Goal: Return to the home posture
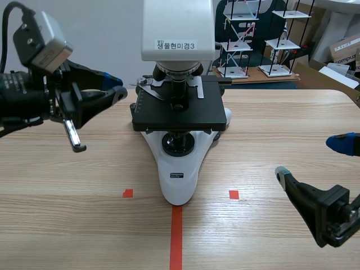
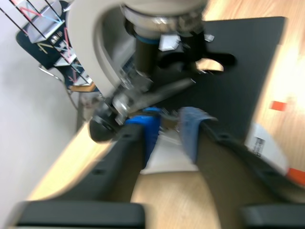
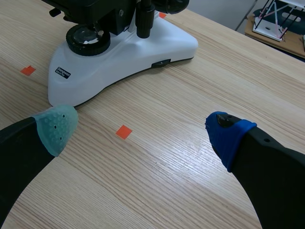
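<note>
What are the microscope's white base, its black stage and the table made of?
Base: probably painted metal or moulded plastic, smooth and glossy, showing soft highlights. Stage: likely metal, matt black, flat with crisp edges. Table: wood or wood-look laminate, by its grain.

A white microscope [image 1: 177, 174] stands on the wooden table [image 1: 270, 129].

wooden table [image 1: 270, 146], white microscope [image 1: 177, 180] standing at its middle
</note>
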